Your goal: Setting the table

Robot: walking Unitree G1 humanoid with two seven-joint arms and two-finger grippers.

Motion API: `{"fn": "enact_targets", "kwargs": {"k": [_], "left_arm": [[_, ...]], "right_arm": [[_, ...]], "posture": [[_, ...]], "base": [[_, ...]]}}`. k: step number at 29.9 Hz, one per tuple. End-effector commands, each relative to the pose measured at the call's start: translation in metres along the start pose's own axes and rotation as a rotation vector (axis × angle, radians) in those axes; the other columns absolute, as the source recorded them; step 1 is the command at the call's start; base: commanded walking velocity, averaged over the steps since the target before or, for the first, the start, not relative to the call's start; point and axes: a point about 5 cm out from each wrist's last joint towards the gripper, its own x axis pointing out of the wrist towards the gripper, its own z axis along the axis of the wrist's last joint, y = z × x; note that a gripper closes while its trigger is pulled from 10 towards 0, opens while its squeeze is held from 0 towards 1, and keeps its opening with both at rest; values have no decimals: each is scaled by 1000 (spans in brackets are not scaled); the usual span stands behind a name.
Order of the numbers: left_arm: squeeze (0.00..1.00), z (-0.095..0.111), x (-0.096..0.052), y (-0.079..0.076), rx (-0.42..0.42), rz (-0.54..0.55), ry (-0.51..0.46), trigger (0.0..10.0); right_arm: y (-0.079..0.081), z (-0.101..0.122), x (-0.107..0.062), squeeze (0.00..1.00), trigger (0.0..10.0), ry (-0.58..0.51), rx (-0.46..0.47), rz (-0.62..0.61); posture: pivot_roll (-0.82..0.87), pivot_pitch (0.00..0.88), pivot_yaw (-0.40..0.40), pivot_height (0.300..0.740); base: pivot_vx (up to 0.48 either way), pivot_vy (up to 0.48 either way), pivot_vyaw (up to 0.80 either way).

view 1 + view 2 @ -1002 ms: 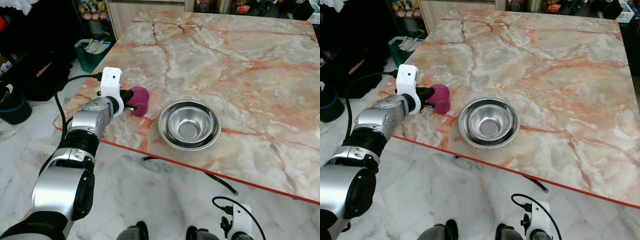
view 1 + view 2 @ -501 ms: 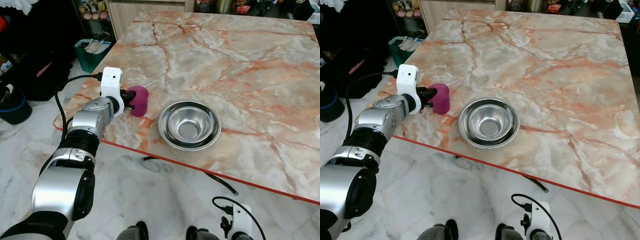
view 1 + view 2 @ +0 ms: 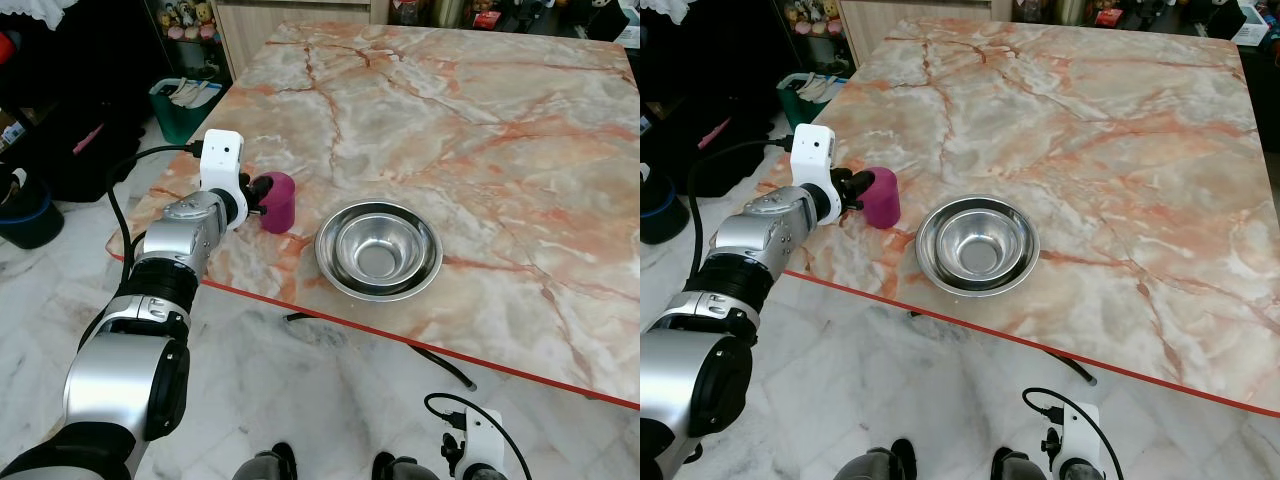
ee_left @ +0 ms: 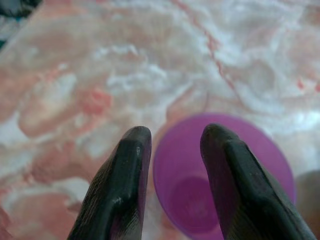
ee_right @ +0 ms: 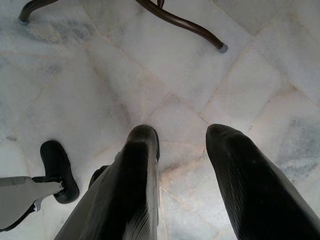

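Cup and bowl are down; your table is barely started.
Your left gripper [image 4: 172,165] stands parted astride the purple cup's [image 3: 278,200] rim, gripping nothing, near the table [image 3: 480,120] edge, beside the steel bowl [image 3: 378,250]. The right gripper [image 5: 180,165] hangs open, idle.

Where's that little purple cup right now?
The purple cup stands on the marble table near its front-left corner, just left of the steel bowl, with the left gripper right beside it.
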Motion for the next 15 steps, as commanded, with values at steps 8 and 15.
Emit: {"fn": "enact_targets", "kwargs": {"k": [8, 15], "left_arm": [[0, 64, -23, 39, 70, 211, -300, 10000], [0, 75, -63, 100, 253, 633, -417, 10000]], "right_arm": [[1, -8, -2, 0, 10000, 23, 8, 2], [1, -8, -2, 0, 10000, 24, 5, 5]], "posture": [[-29, 182, 81, 740], [-20, 190, 78, 740]], "base": [[0, 0, 0], [0, 0, 0]]}}
